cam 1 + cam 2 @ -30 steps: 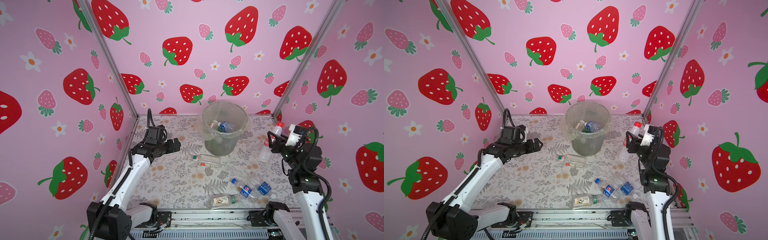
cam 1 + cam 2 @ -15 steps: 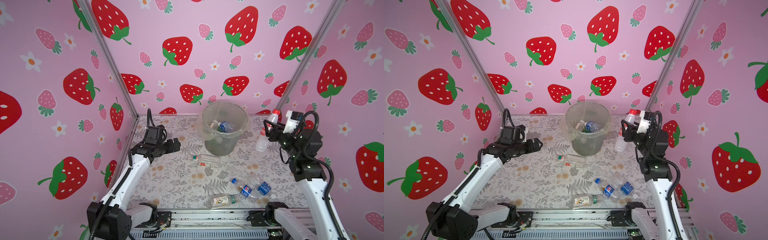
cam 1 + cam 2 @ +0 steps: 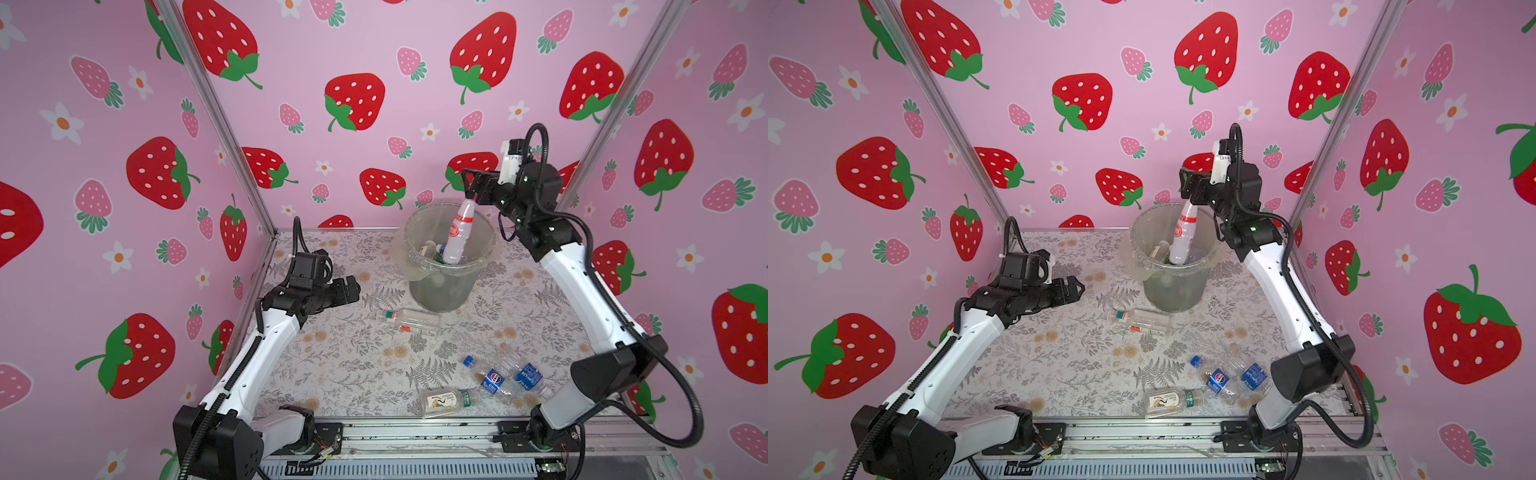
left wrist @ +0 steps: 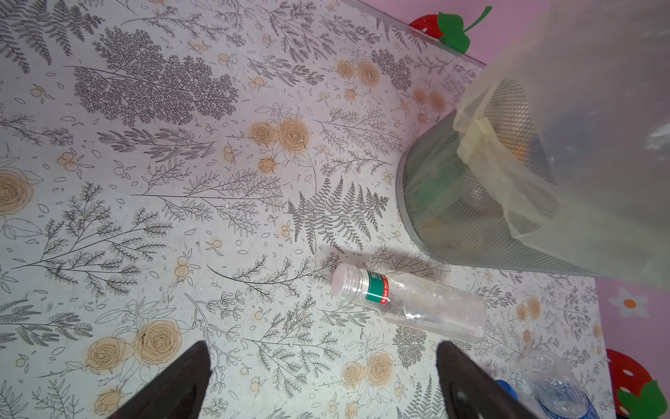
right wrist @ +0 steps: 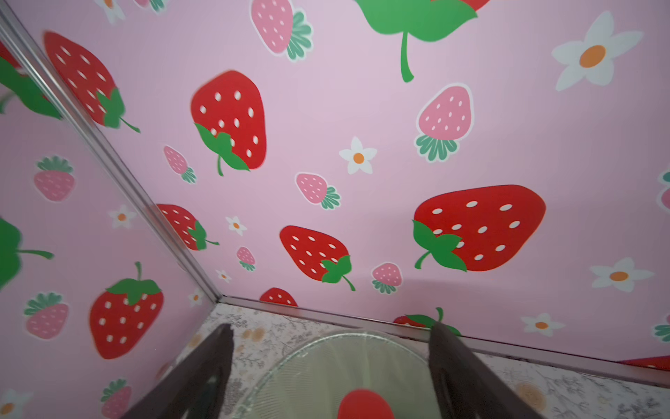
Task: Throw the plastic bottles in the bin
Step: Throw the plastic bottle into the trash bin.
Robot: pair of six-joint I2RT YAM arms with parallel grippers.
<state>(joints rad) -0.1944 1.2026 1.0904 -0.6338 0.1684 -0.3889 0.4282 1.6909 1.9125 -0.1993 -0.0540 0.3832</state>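
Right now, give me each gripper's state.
Left gripper: open, holding nothing.
Right gripper: open, holding nothing; red-capped bottle stands tilted in the bin below.

The bin [image 4: 446,203] is fine grey metal mesh, lined with a thin, wrinkled, translucent plastic bag [image 4: 587,152]. The bottle [image 4: 431,308] near it is clear, glossy plastic. The table [image 4: 174,232] surface is smooth, matt print.

Left arm [image 3: 249,361] was bent and held low, left gripper [image 3: 351,289] was pointed inward with jaws spread wide, right arm [image 3: 582,291] was stretched up, right gripper [image 3: 466,185] was raised high with jaws parted
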